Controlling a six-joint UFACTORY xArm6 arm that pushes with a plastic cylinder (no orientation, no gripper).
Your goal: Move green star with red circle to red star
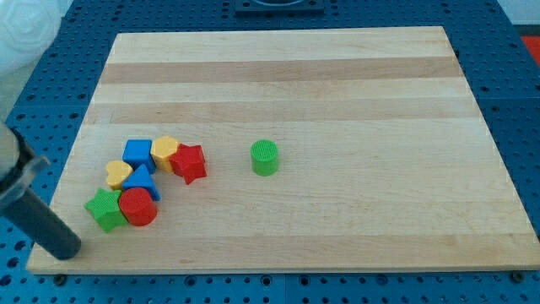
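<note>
The green star [104,209] lies near the board's lower left, touching the red circle [138,207] on its right. The red star [190,162] lies up and to the right of them, touching the yellow hexagon-like block [164,150]. My tip [66,250] is at the view's lower left, left of and below the green star, a short gap away from it. The rod rises from the tip toward the view's left edge.
A blue cube [137,154], a yellow heart [119,173] and a blue triangle [141,180] cluster between the red circle and the red star. A green cylinder [264,157] stands alone near the middle. The wooden board [337,84] has its left edge beside my tip.
</note>
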